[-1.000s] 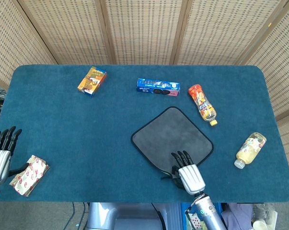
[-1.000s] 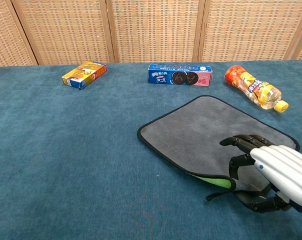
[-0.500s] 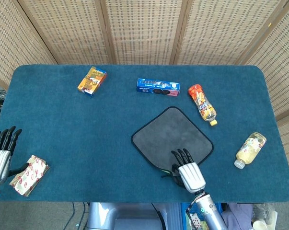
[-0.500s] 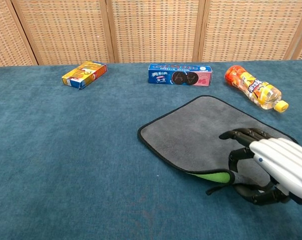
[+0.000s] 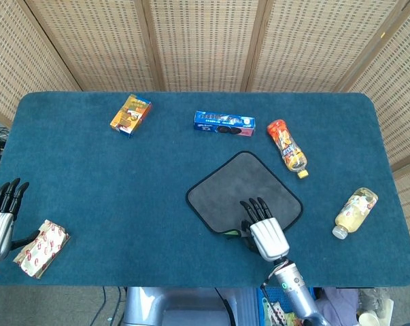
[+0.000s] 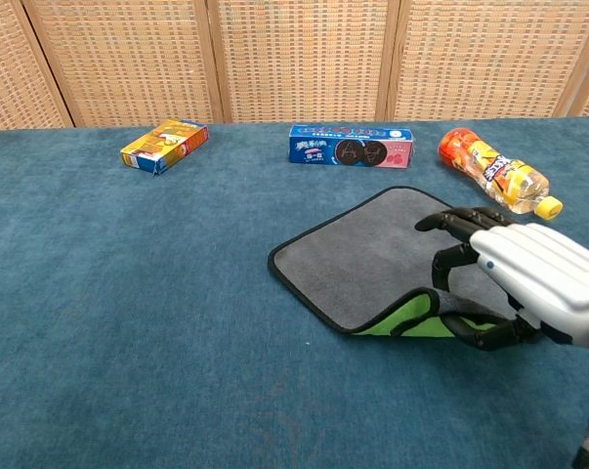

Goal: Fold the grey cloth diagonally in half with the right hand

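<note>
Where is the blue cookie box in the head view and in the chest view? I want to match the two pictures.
Head view: the blue cookie box lies in the upper middle, beyond the grey cloth.
Chest view: the same box lies at top centre, near the table's far edge.
Shared landmark: the orange bottle lies just to the box's right in both views.

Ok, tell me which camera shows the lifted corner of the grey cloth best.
The chest view: the right hand holds the grey cloth corner raised, its green underside clearly exposed. The head view shows only a green sliver beside the hand, which hides most of the corner.
</note>
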Robot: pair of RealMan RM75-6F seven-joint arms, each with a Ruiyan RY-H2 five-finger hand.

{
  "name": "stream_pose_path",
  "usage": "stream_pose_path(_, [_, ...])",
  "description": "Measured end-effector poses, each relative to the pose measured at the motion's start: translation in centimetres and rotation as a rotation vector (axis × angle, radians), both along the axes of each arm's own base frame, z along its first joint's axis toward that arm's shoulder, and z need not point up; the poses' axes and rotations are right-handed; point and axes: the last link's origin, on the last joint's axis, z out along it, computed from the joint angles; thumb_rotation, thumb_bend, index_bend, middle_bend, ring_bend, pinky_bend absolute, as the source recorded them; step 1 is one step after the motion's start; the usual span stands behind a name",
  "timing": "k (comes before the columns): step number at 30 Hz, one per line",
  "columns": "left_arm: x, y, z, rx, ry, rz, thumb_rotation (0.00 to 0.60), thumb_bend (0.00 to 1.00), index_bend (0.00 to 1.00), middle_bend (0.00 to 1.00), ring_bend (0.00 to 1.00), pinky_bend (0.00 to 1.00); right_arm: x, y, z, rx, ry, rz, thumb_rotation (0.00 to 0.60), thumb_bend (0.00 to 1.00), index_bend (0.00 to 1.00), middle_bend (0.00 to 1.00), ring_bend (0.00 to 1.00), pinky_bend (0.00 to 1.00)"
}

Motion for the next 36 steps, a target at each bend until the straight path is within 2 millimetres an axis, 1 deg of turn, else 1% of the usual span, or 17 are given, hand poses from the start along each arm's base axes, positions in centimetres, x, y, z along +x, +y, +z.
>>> stream_pose_path(12, [-0.2, 0.2, -0.1, -0.003, 0.007, 0.012, 0.600, 0.17, 0.00, 0.00, 0.00, 0.00, 0.6, -3.2, 0.8, -0.029, 0.027, -0.003, 0.600, 0.48, 0.58, 0.13, 0.00, 0.00])
stream_pose_path(25, [-0.4, 0.5, -0.5, -0.003, 0.024, 0.024, 0.600, 0.17, 0.00, 0.00, 0.00, 0.00, 1.0, -6.5, 0.4, -0.029, 0.061, -0.005, 0.600, 0.49, 0.58, 0.13, 0.00, 0.00])
stream_pose_path(36, [-0.3, 0.5, -0.8, -0.006, 0.028, 0.014, 0.600, 0.17, 0.00, 0.00, 0.00, 0.00, 1.8, -9.9, 0.5, -0.043, 0.093, 0.000, 0.600, 0.48, 0.58, 0.13, 0.00, 0.00])
